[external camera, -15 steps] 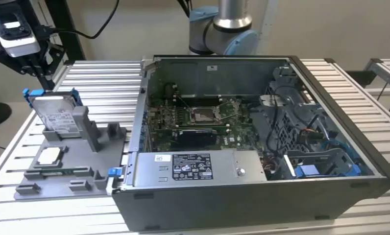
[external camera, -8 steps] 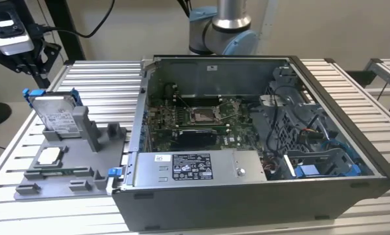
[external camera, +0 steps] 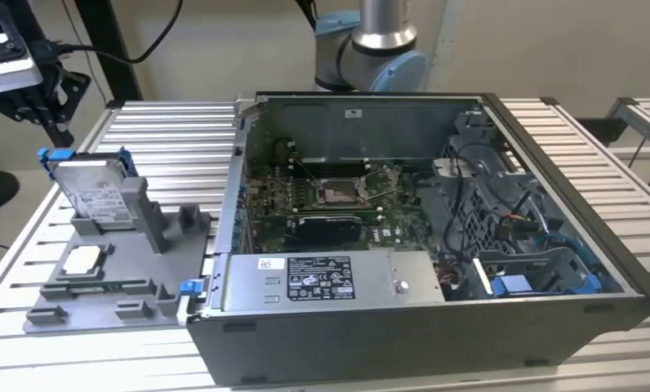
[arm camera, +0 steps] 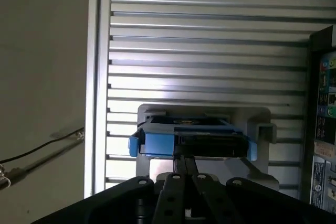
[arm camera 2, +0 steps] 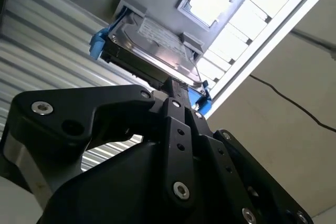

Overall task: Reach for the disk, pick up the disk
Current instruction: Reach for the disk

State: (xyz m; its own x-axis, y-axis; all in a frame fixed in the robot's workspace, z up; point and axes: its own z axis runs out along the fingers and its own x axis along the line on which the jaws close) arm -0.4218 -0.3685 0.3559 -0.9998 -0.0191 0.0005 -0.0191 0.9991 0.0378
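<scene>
The disk is standing on edge in a grey holder on the tabletop, at the left of the exterior view, beside the open computer case. In both wrist views the claw is pointing at the disk's blue edge, its fingers seemingly closed together and gripping nothing. In the exterior view it is hovering at upper left, above the disk.

A robotics lab bench: slatted aluminium table, robot arm base, and an opened computer case.
</scene>
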